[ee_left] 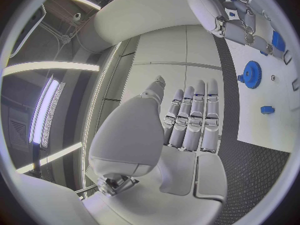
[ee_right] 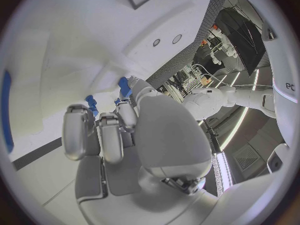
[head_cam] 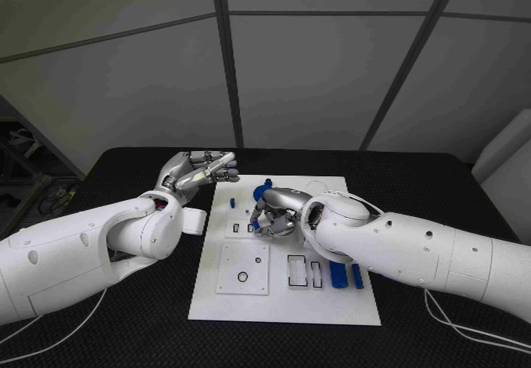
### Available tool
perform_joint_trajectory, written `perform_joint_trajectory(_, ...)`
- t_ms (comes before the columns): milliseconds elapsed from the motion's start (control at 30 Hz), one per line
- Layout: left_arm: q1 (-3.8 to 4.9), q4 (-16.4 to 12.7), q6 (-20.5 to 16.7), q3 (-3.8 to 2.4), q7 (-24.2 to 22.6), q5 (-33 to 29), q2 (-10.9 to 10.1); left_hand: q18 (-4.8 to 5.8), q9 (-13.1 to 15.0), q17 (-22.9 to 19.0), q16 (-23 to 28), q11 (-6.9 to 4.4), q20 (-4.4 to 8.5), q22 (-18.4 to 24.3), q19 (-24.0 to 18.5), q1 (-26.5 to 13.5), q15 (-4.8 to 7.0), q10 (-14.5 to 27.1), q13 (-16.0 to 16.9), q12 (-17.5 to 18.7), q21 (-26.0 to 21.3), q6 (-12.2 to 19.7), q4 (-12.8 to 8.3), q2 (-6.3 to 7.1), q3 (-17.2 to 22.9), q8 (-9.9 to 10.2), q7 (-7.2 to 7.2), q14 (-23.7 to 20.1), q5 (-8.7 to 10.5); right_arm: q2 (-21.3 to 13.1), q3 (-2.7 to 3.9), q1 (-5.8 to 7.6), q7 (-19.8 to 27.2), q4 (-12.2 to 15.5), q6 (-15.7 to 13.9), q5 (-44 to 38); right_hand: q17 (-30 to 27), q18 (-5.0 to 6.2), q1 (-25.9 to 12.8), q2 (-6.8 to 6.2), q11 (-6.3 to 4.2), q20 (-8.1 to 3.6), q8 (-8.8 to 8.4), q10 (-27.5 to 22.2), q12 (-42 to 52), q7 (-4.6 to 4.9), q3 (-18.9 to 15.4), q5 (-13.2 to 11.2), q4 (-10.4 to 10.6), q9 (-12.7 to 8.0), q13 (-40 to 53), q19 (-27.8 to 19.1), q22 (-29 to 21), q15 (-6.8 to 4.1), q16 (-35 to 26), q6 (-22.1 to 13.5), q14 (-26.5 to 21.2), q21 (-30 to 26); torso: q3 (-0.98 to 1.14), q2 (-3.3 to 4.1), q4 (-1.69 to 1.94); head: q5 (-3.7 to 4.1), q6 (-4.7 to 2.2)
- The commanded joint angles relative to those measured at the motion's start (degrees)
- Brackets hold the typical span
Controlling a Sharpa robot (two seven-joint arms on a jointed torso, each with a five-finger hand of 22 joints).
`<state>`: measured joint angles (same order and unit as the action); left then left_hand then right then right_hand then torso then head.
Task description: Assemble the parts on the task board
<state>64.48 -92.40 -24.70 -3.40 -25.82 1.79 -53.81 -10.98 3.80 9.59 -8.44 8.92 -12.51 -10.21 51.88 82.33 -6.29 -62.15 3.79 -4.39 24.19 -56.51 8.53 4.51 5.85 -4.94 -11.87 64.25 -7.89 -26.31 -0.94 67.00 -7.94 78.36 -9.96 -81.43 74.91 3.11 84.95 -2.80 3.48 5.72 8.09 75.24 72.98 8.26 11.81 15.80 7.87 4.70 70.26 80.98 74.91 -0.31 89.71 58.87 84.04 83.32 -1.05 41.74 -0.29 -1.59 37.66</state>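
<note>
Left hand (head_cam: 197, 175) raised above the table (head_cam: 122, 165) at upper left of centre in the head view, just off the task board's (head_cam: 285, 307) far left corner, palm turned sideways, fingers (ee_left: 195, 117) straight, side by side, holding nothing; thumb set a little apart. Same flat, extended pose seen from the left wrist. Left forearm running down to the lower left edge of the frame.

Right hand (head_cam: 277, 212) low over the middle of the board, curled downward, fingers (ee_right: 103, 132) bent in close together. Small blue part (ee_right: 125, 86) at the fingertips in the right wrist view, another blue piece (ee_right: 92, 105) just beside it; cannot tell whether pinched or only touched. Right forearm crossing the board from the lower right, hiding much of its right side.

Blue gear (head_cam: 262, 189) (ee_left: 252, 74) near the board's far edge, just beyond the right hand. Small blue peg (head_cam: 232, 203) (ee_left: 267, 109) on the board's left side, apart from the gear. Two long blue bars (head_cam: 338, 273) side by side at centre right of the board, partly under the right forearm. Square white plate (head_cam: 243, 270) with round holes at lower left of the board, two dark-rimmed rectangular slots (head_cam: 297, 271) between it and the bars.
</note>
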Motion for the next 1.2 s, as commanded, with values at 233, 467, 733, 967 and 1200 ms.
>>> perform_joint_trajectory(233,0.09,0.0,0.6,-0.04,-0.2,0.4,0.1,0.7,0.0,0.1,0.2,0.19,-0.03,0.1,-0.6,-0.4,-0.18,0.0,0.0,0.3,-0.3,0.0,-0.3,-0.09,0.1,0.4,-0.23,-0.2,0.36,0.2,-0.01,0.02,-0.3,-0.5,1.7,-0.3,14.3,-0.21,-0.8,-0.72,-0.09,-0.01,-0.04,-0.5,-0.4,0.01,0.4,0.0,0.0,0.0,-0.3,0.1,2.2,-0.29,-0.1,0.0,5.8,0.0,0.01,0.03,-0.02,0.02,0.09)
perform_joint_trajectory(467,0.09,0.0,0.6,-0.04,-0.1,0.4,0.0,0.68,0.0,0.2,0.4,0.19,-0.07,0.1,-0.7,-0.4,-0.19,-0.1,0.0,0.3,-0.3,-0.1,-0.4,-0.12,0.1,0.4,-0.24,-0.2,0.44,0.2,-0.02,0.02,-0.6,-0.7,1.6,-0.4,14.2,-0.18,-1.2,-1.18,0.09,0.09,-0.39,-1.0,-1.0,0.25,0.6,0.0,0.0,-0.2,-0.9,0.0,2.1,-0.15,-0.1,-0.7,5.7,-0.1,-0.02,0.02,-0.02,0.05,0.13)
perform_joint_trajectory(733,0.09,0.0,0.6,-0.04,-0.1,0.4,0.0,0.68,0.0,0.2,0.4,0.19,-0.07,0.1,-0.7,-0.4,-0.19,-0.1,0.0,0.3,-0.3,-0.1,-0.4,-0.12,0.1,0.4,-0.24,-0.2,0.44,0.4,-0.03,0.01,-1.1,-0.8,1.6,-1.0,14.2,-0.18,-1.5,-1.52,0.23,0.18,-0.58,-1.3,-1.2,0.42,0.7,0.0,-0.1,-0.4,-1.1,-0.1,2.1,-0.04,-0.1,-1.1,5.7,-0.1,-0.01,0.01,-0.02,0.03,0.19)
perform_joint_trajectory(967,0.09,0.0,0.7,-0.04,-0.1,0.4,0.0,0.68,0.0,0.2,0.4,0.19,-0.07,0.1,-0.7,-0.4,-0.19,-0.1,0.0,0.3,-0.3,-0.1,-0.4,-0.12,0.1,0.4,-0.24,-0.2,0.44,0.4,-0.03,0.01,-1.5,-0.9,1.6,-1.4,14.2,-0.15,-1.8,-1.9,0.38,0.29,-0.81,-1.5,-1.4,0.58,0.8,0.0,-0.1,-0.5,-1.3,-0.1,1.9,0.09,-0.1,-1.6,5.7,-0.2,0.0,0.01,-0.03,0.03,0.2)
perform_joint_trajectory(1200,0.09,0.0,0.7,-0.04,-0.1,0.4,0.0,0.68,0.0,0.2,0.4,0.19,-0.07,0.1,-0.7,-0.4,-0.19,-0.1,0.0,0.3,-0.3,-0.1,-0.4,-0.12,0.1,0.4,-0.24,-0.2,0.44,0.6,-0.04,0.01,-1.6,-1.0,1.7,-1.7,14.1,-0.13,-2.0,-2.21,0.52,0.39,-1.04,-1.8,-1.7,0.75,0.9,0.0,-0.2,-0.6,-1.5,-0.2,1.8,0.21,-0.2,-2.1,5.7,-0.2,0.01,-0.01,-0.06,0.04,0.19)
